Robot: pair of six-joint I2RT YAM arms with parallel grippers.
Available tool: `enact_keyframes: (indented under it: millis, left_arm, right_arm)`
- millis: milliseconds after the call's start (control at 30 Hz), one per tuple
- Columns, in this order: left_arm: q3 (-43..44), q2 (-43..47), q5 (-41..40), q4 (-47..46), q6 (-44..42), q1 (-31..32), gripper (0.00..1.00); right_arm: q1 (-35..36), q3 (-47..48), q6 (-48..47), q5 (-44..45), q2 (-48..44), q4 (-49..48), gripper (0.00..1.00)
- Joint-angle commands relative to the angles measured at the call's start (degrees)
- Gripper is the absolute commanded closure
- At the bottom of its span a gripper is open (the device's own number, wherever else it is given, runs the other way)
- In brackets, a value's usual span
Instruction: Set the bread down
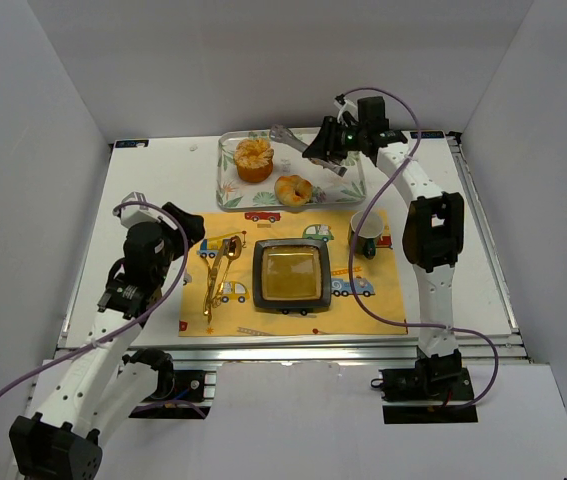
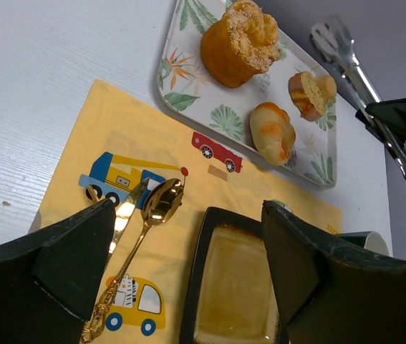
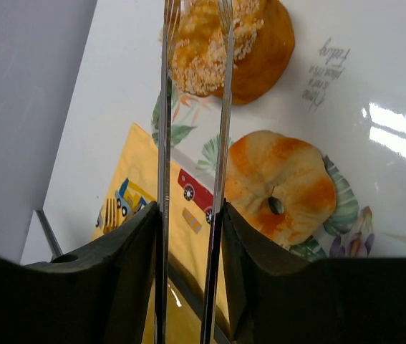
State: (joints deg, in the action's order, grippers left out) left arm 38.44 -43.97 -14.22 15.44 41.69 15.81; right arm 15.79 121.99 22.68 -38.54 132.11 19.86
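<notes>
A ring-shaped bread roll (image 1: 293,189) lies on the patterned tray (image 1: 235,192), next to a crumb-topped muffin (image 1: 254,159). My right gripper (image 1: 335,145) is shut on metal tongs (image 1: 293,138) and holds them above the tray. In the right wrist view the tongs (image 3: 220,107) sit between my fingers (image 3: 253,251), their tips apart and empty over the muffin (image 3: 260,50), with the roll (image 3: 281,186) just to the right. A black square plate (image 1: 259,275) stands empty on the yellow placemat. My left gripper (image 2: 188,265) is open and empty above the placemat's left part.
A gold spoon (image 1: 218,275) and fork lie on the placemat (image 1: 378,300), left of the plate. A green cup (image 1: 366,232) stands at the placemat's right. A third small bread piece (image 2: 311,93) is on the tray. White walls enclose the table.
</notes>
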Motion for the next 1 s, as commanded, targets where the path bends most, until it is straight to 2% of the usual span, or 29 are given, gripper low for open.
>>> enact_keyframes:
  millis: [0,233,967]
  left_arm:
    - [1.8,-0.8,-1.1,0.4,0.7,-0.4,0.08]
    - [2.3,-1.8,-1.3,0.4,0.3,-0.4,0.08]
    - [2.4,-3.8,-1.3,-1.4,0.1,-0.4,0.08]
  right_arm:
    - [0.7,-1.7,5.5,0.8,-1.8,-7.2,0.56]
    - [1.4,-2.5,7.4,4.1,-1.1,-7.6,0.54]
    - [3.5,-5.6,7.6,6.6,-0.1,-6.3,0.51]
